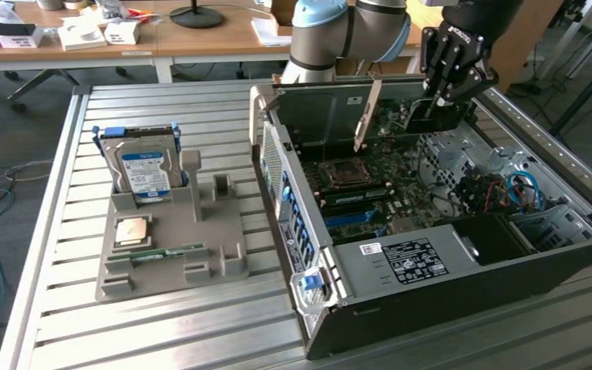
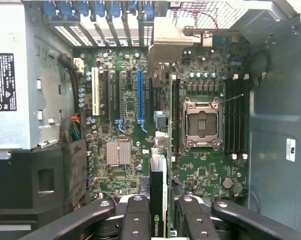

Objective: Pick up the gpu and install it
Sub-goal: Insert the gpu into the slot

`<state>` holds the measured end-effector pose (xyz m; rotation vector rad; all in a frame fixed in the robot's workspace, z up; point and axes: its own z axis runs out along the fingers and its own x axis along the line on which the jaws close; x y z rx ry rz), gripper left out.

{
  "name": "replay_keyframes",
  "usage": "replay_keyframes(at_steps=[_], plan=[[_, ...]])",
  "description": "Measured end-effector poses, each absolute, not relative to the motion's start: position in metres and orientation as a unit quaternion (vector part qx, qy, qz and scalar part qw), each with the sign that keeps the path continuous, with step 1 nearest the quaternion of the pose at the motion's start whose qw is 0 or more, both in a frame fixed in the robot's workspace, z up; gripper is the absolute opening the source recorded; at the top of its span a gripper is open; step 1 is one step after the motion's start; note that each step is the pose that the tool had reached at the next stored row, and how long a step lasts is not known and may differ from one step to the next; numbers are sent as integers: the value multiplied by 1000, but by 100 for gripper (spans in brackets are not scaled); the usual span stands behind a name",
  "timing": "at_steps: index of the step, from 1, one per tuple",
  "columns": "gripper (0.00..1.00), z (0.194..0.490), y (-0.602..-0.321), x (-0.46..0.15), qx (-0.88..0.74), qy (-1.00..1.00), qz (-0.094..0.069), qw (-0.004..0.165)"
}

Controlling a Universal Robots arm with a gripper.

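My gripper (image 1: 442, 99) hangs over the far end of the open computer case (image 1: 307, 254) and is shut on the gpu (image 1: 430, 117), which it holds above the motherboard (image 1: 378, 185). In the wrist view the gpu (image 2: 158, 195) shows edge-on between my two black fingers (image 2: 135, 215), a thin dark card with a green logo on it. It hovers clear of the motherboard (image 2: 125, 125), roughly between the long blue slot (image 2: 139, 97) and the CPU socket (image 2: 202, 122).
A grey holder tray (image 1: 173, 270) on the slatted table carries an upright hard drive (image 1: 144, 169), a processor chip (image 1: 132, 230) and a memory stick (image 1: 163, 253). The power supply (image 1: 399, 258) and black cable bundles (image 2: 73, 140) crowd the case's near end. Desks stand behind.
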<state>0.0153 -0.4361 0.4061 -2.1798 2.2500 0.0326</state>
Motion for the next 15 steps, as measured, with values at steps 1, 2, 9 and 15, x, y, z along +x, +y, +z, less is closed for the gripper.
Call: replay_keyframes(at_steps=[1,2,9,15], plan=[[26,405,-436,15,-696,718,11,4],[26,405,-436,15,-696,718,10,4],[26,397,-436,15,-696,718,10,4],[26,395,-436,15,-696,718,10,4]])
